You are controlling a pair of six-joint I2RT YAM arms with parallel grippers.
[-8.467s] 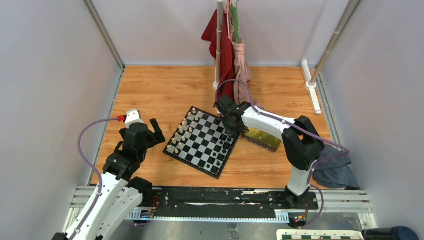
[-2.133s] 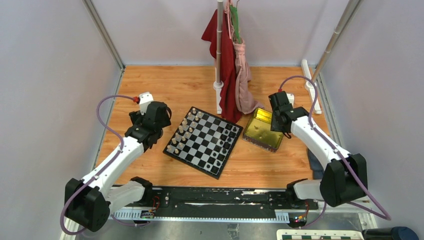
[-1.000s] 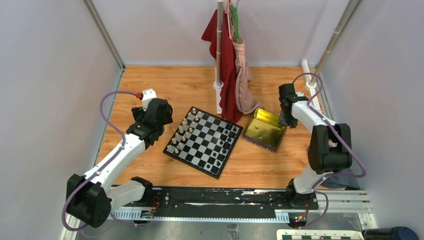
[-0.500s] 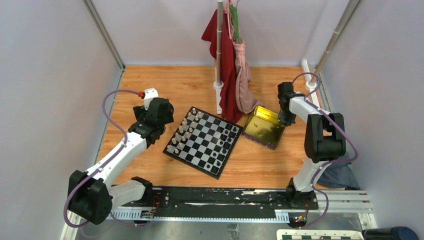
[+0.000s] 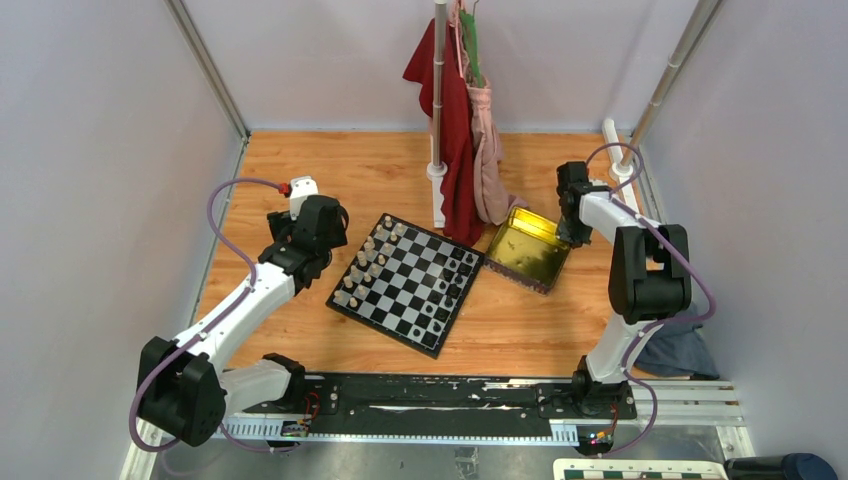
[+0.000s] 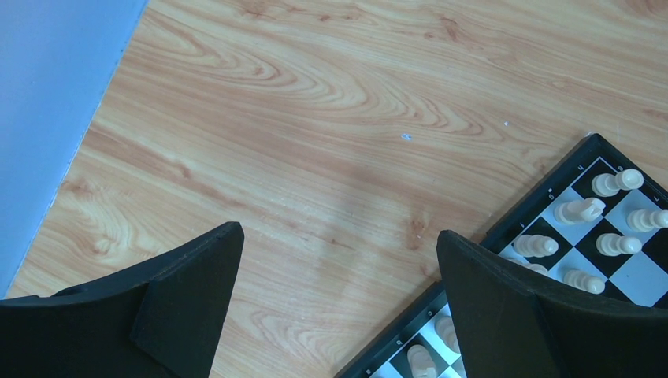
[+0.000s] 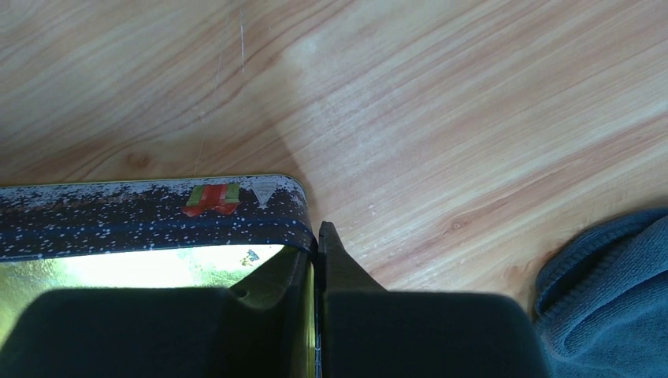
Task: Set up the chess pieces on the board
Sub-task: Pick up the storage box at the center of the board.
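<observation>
Right pincer (image 7: 317, 236) pinched tight on tin (image 7: 157, 216) wall at corner. Left pincer (image 6: 339, 236) spread wide, empty, beside board (image 5: 405, 285). Black pieces (image 5: 450, 290) along board's right edge. Lift tin slowly, level; thin wall may slip.

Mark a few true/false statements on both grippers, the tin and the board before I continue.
The right gripper is shut on the gold tin's wall. True.
The cream pieces stand on the board. True.
The left gripper holds a cream piece. False: it is open and empty, above the table beside the board.
The tin lies on the board. False: it is beside the board, not on it.
</observation>
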